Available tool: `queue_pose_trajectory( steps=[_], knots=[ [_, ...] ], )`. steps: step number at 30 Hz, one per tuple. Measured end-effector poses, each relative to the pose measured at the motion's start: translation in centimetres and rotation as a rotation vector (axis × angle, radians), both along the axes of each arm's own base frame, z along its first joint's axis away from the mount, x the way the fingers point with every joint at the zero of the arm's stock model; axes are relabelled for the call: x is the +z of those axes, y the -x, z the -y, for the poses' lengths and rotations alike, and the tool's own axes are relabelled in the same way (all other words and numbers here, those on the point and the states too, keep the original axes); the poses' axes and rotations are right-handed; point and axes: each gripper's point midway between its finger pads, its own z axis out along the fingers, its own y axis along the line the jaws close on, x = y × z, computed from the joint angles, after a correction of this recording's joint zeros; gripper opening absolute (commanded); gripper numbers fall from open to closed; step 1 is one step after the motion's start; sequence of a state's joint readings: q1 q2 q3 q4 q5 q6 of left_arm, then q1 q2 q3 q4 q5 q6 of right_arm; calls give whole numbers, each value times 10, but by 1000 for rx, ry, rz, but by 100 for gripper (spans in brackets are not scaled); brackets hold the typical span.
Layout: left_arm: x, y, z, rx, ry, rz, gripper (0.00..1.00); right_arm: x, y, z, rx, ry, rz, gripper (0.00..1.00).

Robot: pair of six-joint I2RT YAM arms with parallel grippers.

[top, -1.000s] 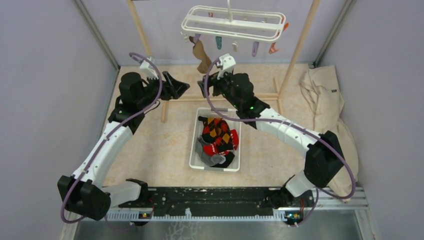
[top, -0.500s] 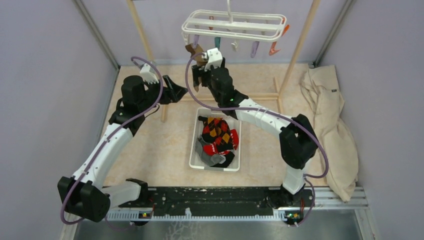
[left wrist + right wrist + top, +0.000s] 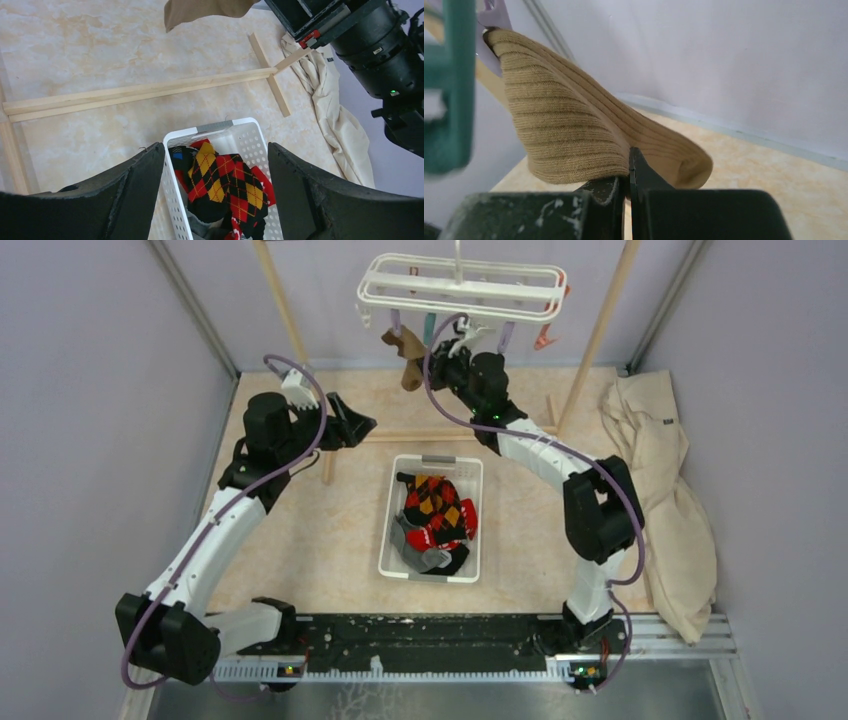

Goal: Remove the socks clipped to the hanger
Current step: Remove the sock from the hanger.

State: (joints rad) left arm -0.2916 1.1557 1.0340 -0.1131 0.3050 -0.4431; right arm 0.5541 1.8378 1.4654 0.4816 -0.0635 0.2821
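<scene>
One tan sock [image 3: 405,368] hangs from the one white hanger [image 3: 460,285], and a pile of other socks [image 3: 435,510], too tangled to count, lies in the one white basket [image 3: 436,458]. The right pincer [image 3: 628,172] is squeezed shut on the tan sock's bottom edge. The left pincer [image 3: 216,150] is wide open, holds nothing, and sits left of the hanging sock.

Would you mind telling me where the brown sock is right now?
In the top view, the brown sock hangs clipped at the hanger's left end, the shut right gripper just right of it.
</scene>
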Motion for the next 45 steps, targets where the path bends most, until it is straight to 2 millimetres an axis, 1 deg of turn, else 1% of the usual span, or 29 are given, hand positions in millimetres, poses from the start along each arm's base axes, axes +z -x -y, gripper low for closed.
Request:
queue_pose_trajectory(
  steps=[4, 8, 10, 13, 19, 23, 26, 27, 34, 37, 39, 42, 45],
  knots=[
    [0, 2, 3, -21, 3, 0, 82, -12, 6, 7, 139, -81, -58, 0],
    [3, 5, 6, -49, 4, 9, 85, -13, 15, 13, 258, -141, -100, 0],
    [10, 7, 10, -75, 11, 25, 87, -10, 22, 15, 320, -163, -115, 0],
    [26, 8, 18, -127, 31, 65, 88, -3, 34, 14, 413, -187, -128, 0],
    [63, 3, 33, -215, 66, 150, 89, 10, 66, 12, 596, -204, -165, 0],
    [88, 1, 39, -254, 82, 206, 89, 21, 80, 13, 686, -211, -176, 0],
    [103, 1, 42, -270, 90, 246, 89, 26, 85, 18, 723, -213, -180, 0],
    [105, 2, 42, -274, 92, 249, 89, 27, 87, 19, 729, -214, -185, 0],
    [105, 7, 42, -286, 104, 246, 89, 31, 96, 22, 765, -213, -199, 0],
    [104, 15, 41, -286, 115, 241, 89, 33, 98, 27, 758, -213, -201, 0],
    [108, 21, 40, -290, 131, 244, 89, 33, 100, 32, 742, -211, -207, 0],
    [117, 32, 40, -305, 160, 253, 88, 34, 100, 39, 713, -195, -203, 0],
    [129, 43, 42, -324, 194, 272, 88, 34, 98, 44, 666, -171, -204, 0]
  ],
)
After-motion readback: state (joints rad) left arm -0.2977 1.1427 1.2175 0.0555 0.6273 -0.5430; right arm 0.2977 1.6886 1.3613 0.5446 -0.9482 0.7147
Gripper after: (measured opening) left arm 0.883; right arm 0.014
